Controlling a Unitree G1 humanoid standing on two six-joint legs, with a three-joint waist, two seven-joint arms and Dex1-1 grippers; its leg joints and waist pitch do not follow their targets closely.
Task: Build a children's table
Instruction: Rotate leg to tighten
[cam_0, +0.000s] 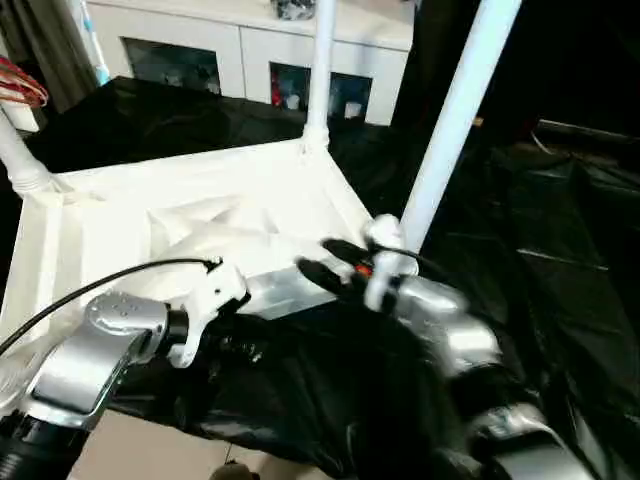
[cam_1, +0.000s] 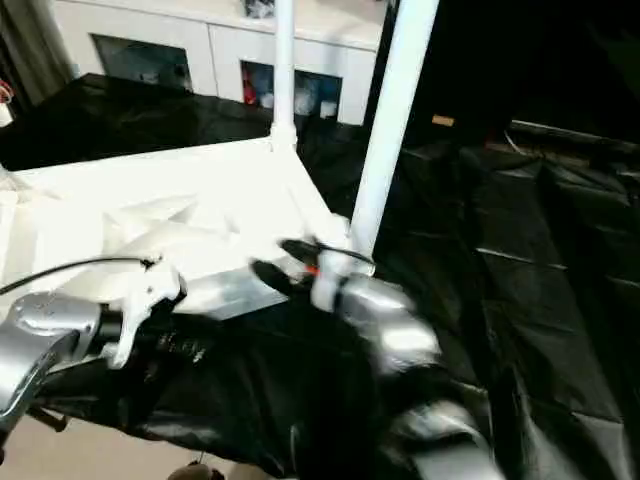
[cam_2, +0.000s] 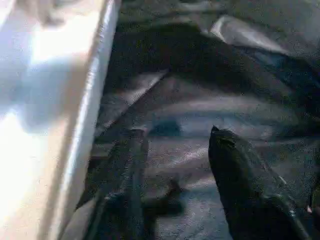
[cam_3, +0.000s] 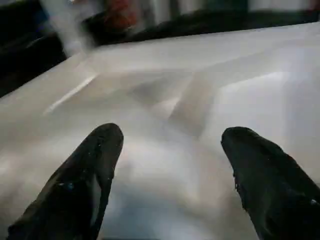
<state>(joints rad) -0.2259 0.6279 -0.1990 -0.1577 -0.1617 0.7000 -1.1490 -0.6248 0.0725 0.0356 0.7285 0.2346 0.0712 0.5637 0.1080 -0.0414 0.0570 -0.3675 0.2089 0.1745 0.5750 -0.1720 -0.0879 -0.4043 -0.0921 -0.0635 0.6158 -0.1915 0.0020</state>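
The children's table lies upside down: its white tabletop (cam_0: 120, 230) shows the ribbed underside. Three white legs stand in corner sockets: one at the far corner (cam_0: 321, 70), one at the near right corner (cam_0: 455, 110), one at the left (cam_0: 20, 160). My right gripper (cam_0: 322, 260) reaches over the tabletop's right edge beside the near right leg; its fingers (cam_3: 100, 165) stand open above the underside, holding nothing. My left gripper (cam_2: 175, 132) hangs open over the black sheet, just beside the tabletop's front edge (cam_2: 85, 130), with nothing between its fingers.
A black sheet (cam_0: 540, 230) covers the surface under and around the tabletop. A white cabinet with glass doors (cam_0: 250, 50) stands behind. Red wires (cam_0: 20, 90) show at the far left. Pale floor (cam_0: 140, 450) lies below the sheet's front edge.
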